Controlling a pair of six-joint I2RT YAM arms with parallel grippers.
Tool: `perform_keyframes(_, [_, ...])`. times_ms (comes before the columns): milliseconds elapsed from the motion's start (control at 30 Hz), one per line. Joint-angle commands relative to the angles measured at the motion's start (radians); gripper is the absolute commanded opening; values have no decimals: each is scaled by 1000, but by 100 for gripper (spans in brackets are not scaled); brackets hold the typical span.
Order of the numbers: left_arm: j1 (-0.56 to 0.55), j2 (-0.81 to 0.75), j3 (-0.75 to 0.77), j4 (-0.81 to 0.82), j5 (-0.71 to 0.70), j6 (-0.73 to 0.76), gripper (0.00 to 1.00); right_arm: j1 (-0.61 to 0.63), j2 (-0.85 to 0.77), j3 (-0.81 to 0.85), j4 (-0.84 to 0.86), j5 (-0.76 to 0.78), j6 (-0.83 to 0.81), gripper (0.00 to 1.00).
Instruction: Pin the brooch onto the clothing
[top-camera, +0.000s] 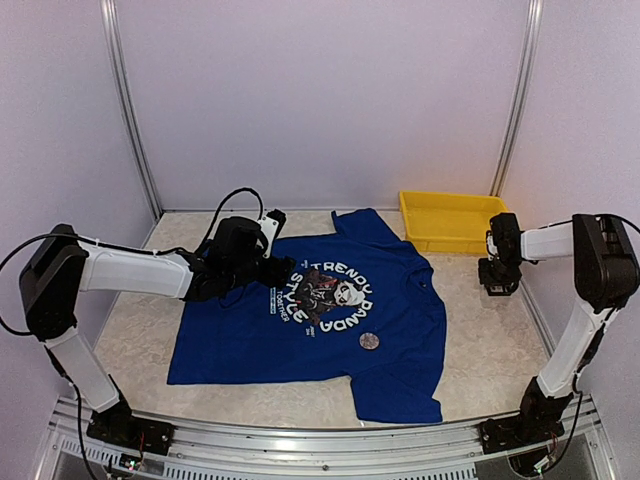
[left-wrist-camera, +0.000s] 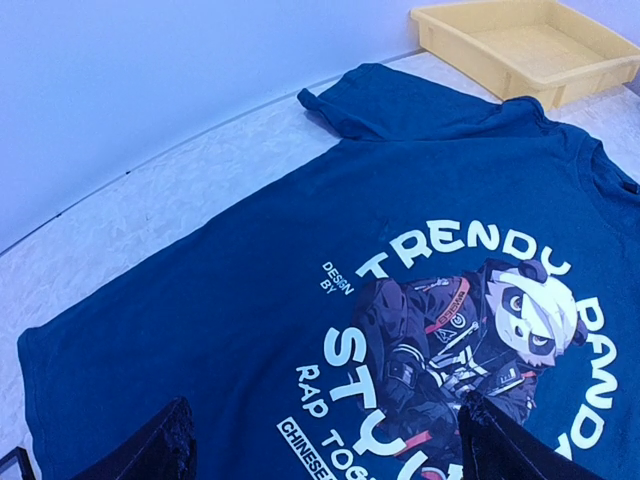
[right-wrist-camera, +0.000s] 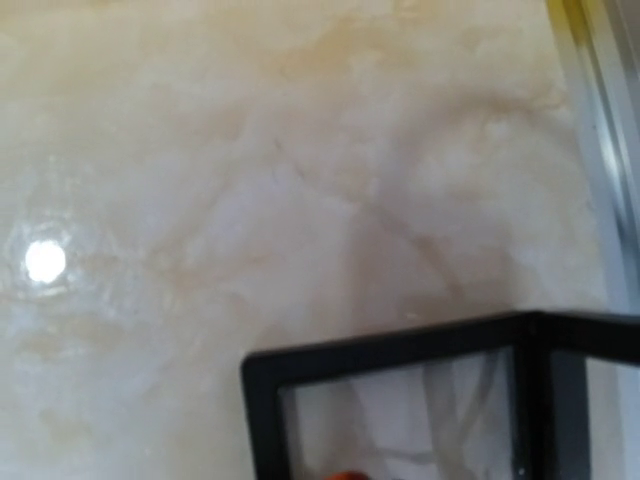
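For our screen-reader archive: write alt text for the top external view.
A royal-blue panda-print T-shirt lies spread on a marbled table, a small round brooch resting on it beside the print. The left tool hovers over the print's edge; the right tool is at a black-framed clear case near a yellow tray.

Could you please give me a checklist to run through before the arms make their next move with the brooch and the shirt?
1. The T-shirt lies spread on the table, print up: ok.
2. The brooch is in plain view on the shirt, on the near side of the panda print: ok.
3. The left gripper is open and empty above the print: ok.
4. The right gripper is near the brooch: not ok; it is at a black-framed clear case beside the yellow tray.
5. The right gripper is open enough to grasp: cannot tell.
6. The brooch's pin is through the fabric: cannot tell.
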Motion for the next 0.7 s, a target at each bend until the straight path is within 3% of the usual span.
perform_keyframes(0, [-4,13,20,0,14,12,86,-11,-30,-13,-21,10,-9,25])
perform_keyframes(367, [-7,13,20,-2,18,12,86,-10,-35,-24,-28,29,-17,4])
perform_keyframes(667, [-10,-3,9,25,45,12,86,9,-94,0,-81,84,-26,0])
